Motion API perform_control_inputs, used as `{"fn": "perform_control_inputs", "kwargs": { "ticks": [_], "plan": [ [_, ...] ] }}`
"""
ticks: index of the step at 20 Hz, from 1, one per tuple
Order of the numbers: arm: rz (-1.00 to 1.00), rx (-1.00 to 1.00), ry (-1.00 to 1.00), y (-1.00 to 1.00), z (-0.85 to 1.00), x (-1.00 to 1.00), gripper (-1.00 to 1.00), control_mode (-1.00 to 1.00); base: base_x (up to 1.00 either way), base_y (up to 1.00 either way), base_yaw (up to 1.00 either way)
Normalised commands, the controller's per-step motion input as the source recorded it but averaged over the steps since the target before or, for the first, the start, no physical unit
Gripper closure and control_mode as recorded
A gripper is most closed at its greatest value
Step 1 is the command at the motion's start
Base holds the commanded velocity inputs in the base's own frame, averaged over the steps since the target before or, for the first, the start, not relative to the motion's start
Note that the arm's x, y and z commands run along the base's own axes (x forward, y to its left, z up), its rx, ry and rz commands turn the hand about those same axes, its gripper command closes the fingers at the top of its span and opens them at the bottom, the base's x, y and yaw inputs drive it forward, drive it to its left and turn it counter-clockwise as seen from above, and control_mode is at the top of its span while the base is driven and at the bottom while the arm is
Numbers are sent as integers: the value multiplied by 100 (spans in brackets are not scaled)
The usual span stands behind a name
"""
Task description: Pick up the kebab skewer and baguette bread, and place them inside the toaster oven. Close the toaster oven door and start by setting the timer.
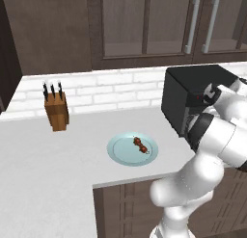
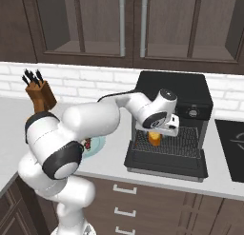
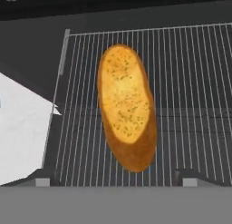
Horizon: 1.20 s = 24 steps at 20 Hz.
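Gripper: I see my gripper (image 2: 155, 133) at the mouth of the toaster oven (image 2: 177, 93), just above the rack (image 3: 190, 82).
Jaws: my finger tips (image 3: 43, 181) stand wide apart at either side of the bread, but I cannot tell if they are released or still grasping it.
Baguette bread: the baguette bread (image 3: 126, 105) is over the wire rack, inside the oven opening, seen orange below my hand from the right base view (image 2: 154, 138).
Toaster oven door: the toaster oven door (image 2: 166, 164) is dropped open, flat toward me.
Kebab skewer: the kebab skewer (image 1: 140, 145) lies on the pale blue plate (image 1: 120, 152) on the counter (image 1: 58, 155), well apart from the oven.
Knife block: the knife block (image 1: 57, 110) stands by the brick wall.
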Motion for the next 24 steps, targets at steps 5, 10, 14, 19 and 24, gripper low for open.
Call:
{"fn": "perform_control_inputs", "kwargs": {
  "ticks": [5, 10, 14, 19, 24],
  "plan": [
    [0, -1, -10, 67, 72, -76, -100, -100, 0, 0, 0],
    [0, -1, 0, 98, 12, -100, -100, -100, 0, 0, 0],
    [0, -2, 0, 100, 0, -97, -100, -100, 0, 0, 0],
    [0, -4, 0, 100, 0, -34, -100, -100, 0, 0, 0],
    [2, -2, 10, 100, -3, 34, -100, -100, 0, 0, 0]
  ]
}}
